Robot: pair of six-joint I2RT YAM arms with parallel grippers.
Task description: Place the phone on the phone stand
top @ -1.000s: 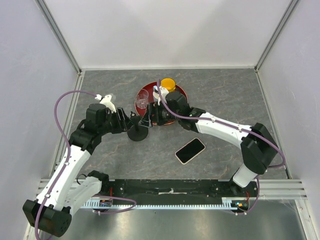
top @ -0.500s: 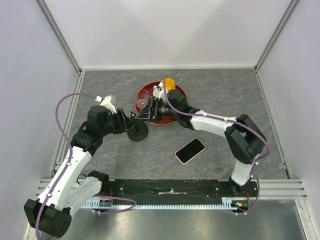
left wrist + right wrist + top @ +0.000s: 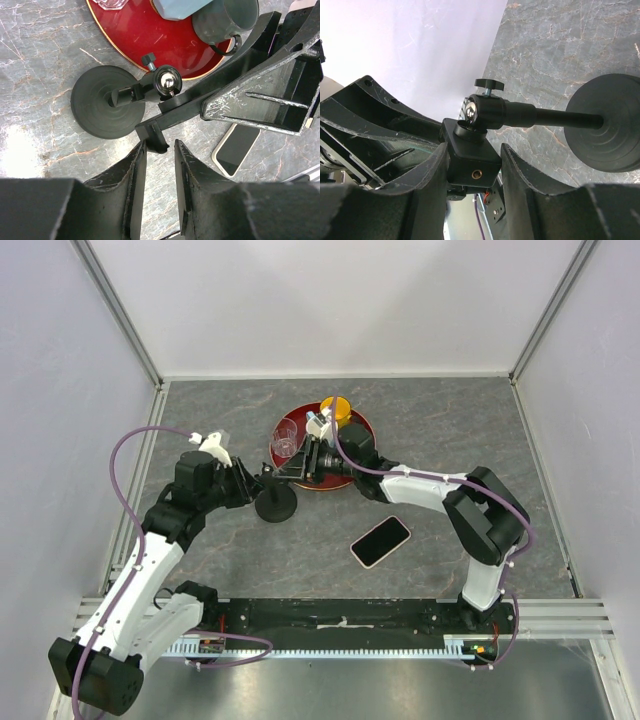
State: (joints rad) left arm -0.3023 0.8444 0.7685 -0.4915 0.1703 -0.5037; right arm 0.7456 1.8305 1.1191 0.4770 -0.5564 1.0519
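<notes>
The right claw point(image 3: 472, 150) is closed around the holder block at the top of the phone stand point(image 3: 540, 119), with a finger against each side. The left claw point(image 3: 159, 147) is narrow at a tab of the same holder, and I cannot tell whether it pinches the tab. The phone point(image 3: 380, 541) lies flat on the grey surface point(image 3: 450, 430), well apart from both claws, toward the arm bases and nearer the right arm, its long axis running diagonally from near-left to far-right, with its glossy black screen facing up inside a pale rim.
</notes>
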